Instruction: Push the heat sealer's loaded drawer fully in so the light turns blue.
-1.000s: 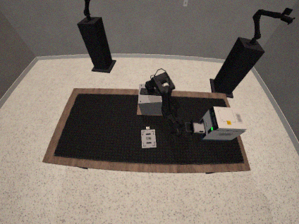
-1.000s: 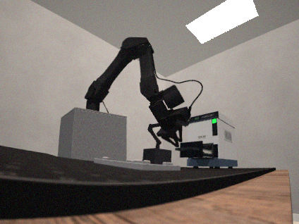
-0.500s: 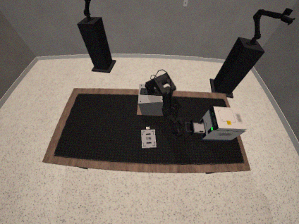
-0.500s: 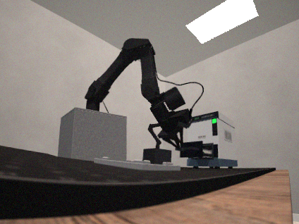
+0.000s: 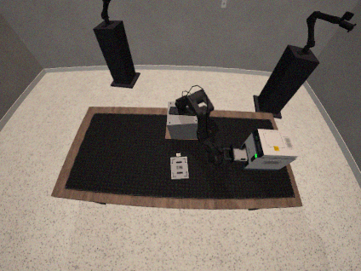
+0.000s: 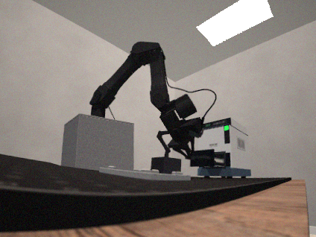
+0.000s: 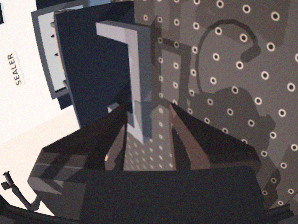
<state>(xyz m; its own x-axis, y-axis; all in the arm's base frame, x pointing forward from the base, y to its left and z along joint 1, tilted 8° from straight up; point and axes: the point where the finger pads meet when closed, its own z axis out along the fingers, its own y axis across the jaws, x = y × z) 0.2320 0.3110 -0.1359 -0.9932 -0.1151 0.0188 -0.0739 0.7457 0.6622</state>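
The white heat sealer point(image 5: 277, 141) point(image 6: 212, 138) point(image 7: 20, 30) stands upright at the table's right end. Its light point(image 5: 255, 156) point(image 6: 226, 127) is green. The drawer point(image 6: 202, 158) point(image 7: 95, 65) is out, its dark front standing off the body. A pale surface point(image 5: 239, 154) shows in it; sheet and sealing frame cannot be told apart well. The grey drawer handle point(image 7: 134, 75) runs ahead of my gripper point(image 7: 148, 111) point(image 6: 191, 153), its lower end in line with the gap between the fingers. The gripper is partly open and grips nothing. Whether it touches the handle cannot be told.
The grey base box point(image 5: 183, 129) point(image 6: 100, 145) carries the arm at the table's back edge. A flat pale plate point(image 5: 178, 160) point(image 6: 123, 172) lies on the black mat point(image 5: 123, 153) left of the gripper. Two black pedestals point(image 5: 115, 53) point(image 5: 283, 78) stand behind the table.
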